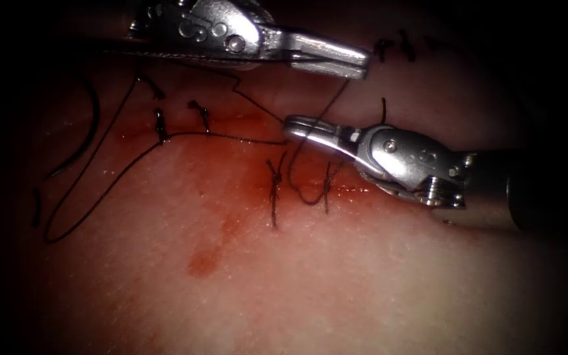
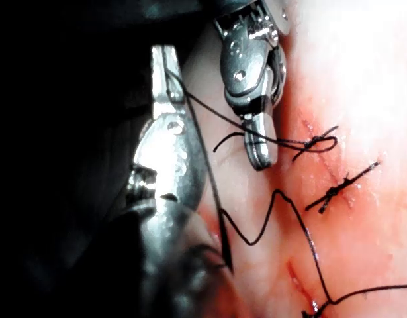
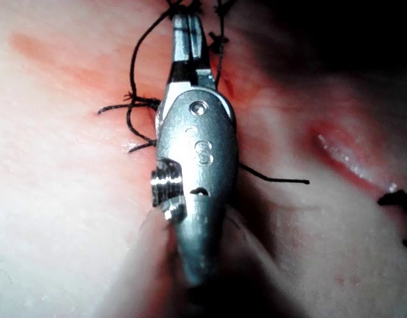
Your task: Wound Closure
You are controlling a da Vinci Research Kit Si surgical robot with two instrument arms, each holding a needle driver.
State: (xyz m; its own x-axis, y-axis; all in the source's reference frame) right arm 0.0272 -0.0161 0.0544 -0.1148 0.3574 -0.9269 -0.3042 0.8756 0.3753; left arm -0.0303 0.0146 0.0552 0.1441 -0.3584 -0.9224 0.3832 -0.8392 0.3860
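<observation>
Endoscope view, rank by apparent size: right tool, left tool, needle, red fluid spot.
Right arm's tool, thread draped over it, and left arm's tool, holding thread: alike, unranked.
Needle, lying free on tissue at left.
Red fluid spot.

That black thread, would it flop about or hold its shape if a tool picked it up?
Probably floppy: the thread lies in loose curls on the tissue. It goes straight only where it runs up to the left end effector, so it likely pulls taut. It looks very light.
</observation>
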